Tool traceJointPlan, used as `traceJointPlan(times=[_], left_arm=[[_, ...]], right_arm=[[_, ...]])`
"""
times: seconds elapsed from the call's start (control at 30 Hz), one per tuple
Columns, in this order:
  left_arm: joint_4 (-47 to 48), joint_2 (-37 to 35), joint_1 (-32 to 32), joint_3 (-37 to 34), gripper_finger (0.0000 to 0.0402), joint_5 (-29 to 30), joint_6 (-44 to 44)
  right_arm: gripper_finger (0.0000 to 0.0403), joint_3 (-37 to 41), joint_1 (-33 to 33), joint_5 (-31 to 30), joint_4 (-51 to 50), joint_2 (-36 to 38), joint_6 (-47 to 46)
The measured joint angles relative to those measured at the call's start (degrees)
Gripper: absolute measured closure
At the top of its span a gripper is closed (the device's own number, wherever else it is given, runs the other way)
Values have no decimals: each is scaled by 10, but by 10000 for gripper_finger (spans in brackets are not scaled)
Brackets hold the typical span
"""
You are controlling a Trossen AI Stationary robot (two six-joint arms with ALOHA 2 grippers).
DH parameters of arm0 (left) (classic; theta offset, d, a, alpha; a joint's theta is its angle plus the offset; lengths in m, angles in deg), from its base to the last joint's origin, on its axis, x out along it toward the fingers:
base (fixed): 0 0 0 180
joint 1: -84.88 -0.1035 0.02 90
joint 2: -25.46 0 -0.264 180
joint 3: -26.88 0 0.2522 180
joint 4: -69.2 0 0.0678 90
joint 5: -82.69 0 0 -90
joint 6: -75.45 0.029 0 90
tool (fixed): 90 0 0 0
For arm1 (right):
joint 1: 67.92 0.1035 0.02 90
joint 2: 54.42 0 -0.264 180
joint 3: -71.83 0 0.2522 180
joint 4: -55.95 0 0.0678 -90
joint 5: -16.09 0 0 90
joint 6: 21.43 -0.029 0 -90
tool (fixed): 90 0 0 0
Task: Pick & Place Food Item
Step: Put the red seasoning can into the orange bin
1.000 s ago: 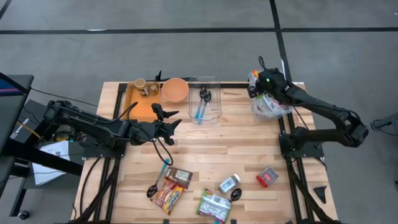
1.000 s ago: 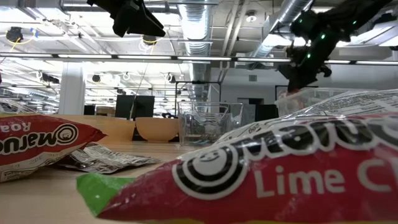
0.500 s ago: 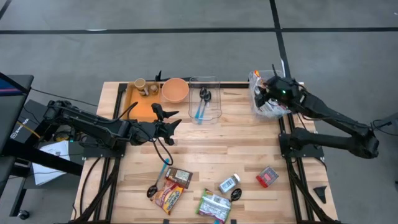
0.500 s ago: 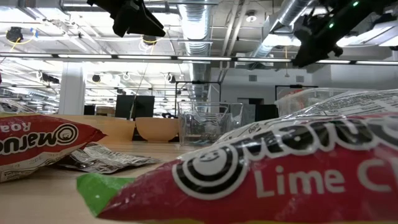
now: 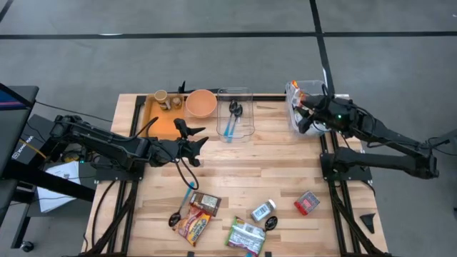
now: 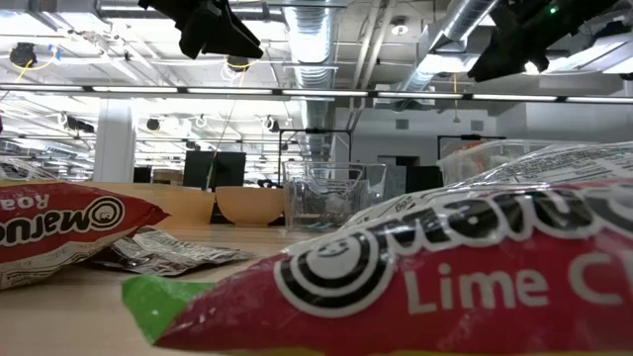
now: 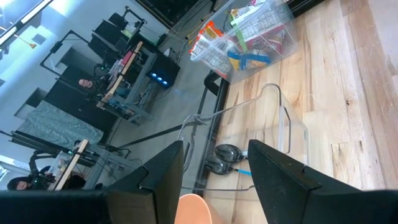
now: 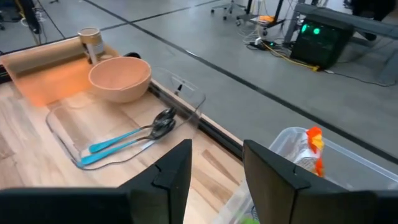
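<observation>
red and green lime chili noodle packet (image 6: 435, 277) lies flat on table (image 5: 235, 171).

In the low view, a red noodle packet (image 6: 59, 232) at the near left showed "Maruc" and "Roa" upside down in white letters. The big red-and-green packet (image 6: 415, 287) right in front read "Lime C", cut off at the edge, beneath a white swirl logo.

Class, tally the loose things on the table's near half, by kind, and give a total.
Packets: 3
Bottles: 1
Containers: 1
Spoons: 2
Total: 7
</observation>
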Motion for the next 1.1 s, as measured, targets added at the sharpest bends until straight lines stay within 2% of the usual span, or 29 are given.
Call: traceJointPlan(times=[0.47, 0.57, 0.7, 0.8, 0.97, 1.1], left_arm=[[0, 0, 0, 0, 229, 0, 0], [0, 0, 0, 0, 229, 0, 0], [0, 0, 0, 0, 229, 0, 2], [0, 0, 0, 0, 229, 0, 11], [0, 0, 0, 0, 229, 0, 36], [-7, 0, 0, 0, 229, 0, 54]], right_arm=[[253, 0, 3, 5, -20, 0, 1], [252, 0, 7, 47, -63, -9, -1], [252, 0, 29, 151, -119, -32, -1], [248, -1, 58, 198, -124, -50, -14], [227, -20, 138, 297, -134, -94, -60], [197, -57, 221, 315, -191, -151, -121]])
